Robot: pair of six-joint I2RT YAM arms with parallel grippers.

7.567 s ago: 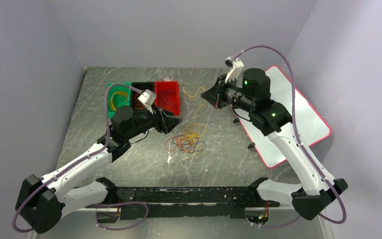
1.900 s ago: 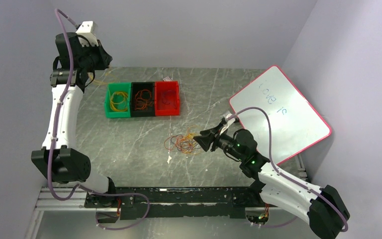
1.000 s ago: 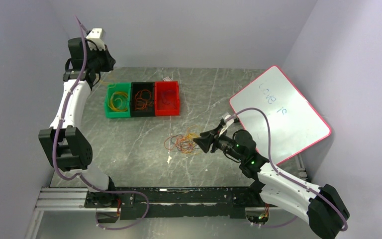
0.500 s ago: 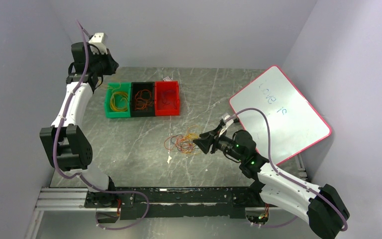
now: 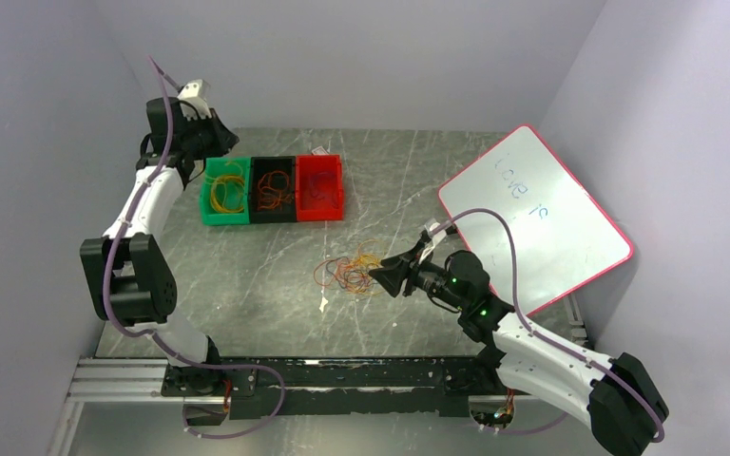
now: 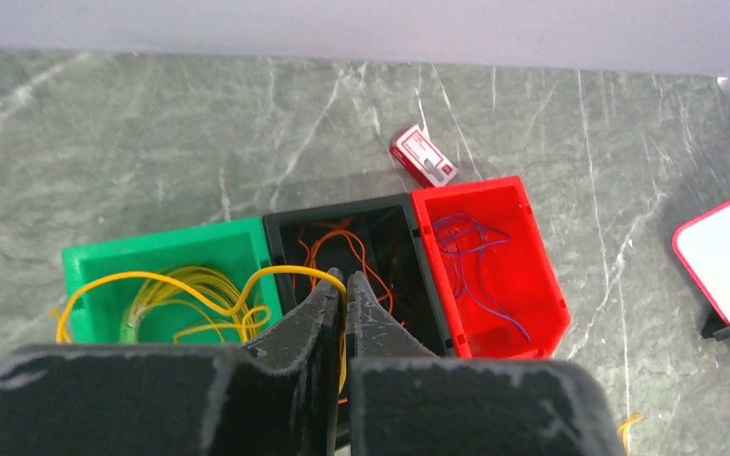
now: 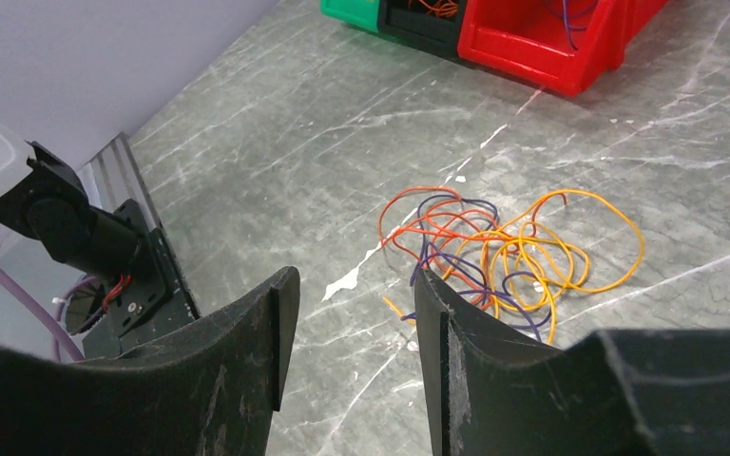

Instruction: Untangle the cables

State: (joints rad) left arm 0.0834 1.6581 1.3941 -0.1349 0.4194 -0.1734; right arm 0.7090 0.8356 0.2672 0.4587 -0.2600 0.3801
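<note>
A tangle of orange, yellow, red and purple cables (image 5: 350,273) lies on the table's middle, and shows in the right wrist view as the same tangle (image 7: 494,252). My right gripper (image 5: 374,275) hovers low at the tangle's right edge. Its jaws are open with nothing between them (image 7: 356,280). My left gripper (image 5: 228,142) is raised at the back left, over the green bin (image 5: 225,214). It is shut (image 6: 345,277) on a yellow cable (image 6: 290,270) that trails left over the green bin (image 6: 166,249).
Green, black (image 5: 272,214) and red (image 5: 319,211) bins stand in a row, holding yellow, orange and purple cables. A small red-and-white packet (image 6: 423,157) lies behind them. A red-framed whiteboard (image 5: 532,218) leans at the right. Grey walls close in on three sides.
My left arm has swung right and lower with the yellow cable, from the back left corner towards the green bin. The right gripper has stayed by the tangle, still open.
</note>
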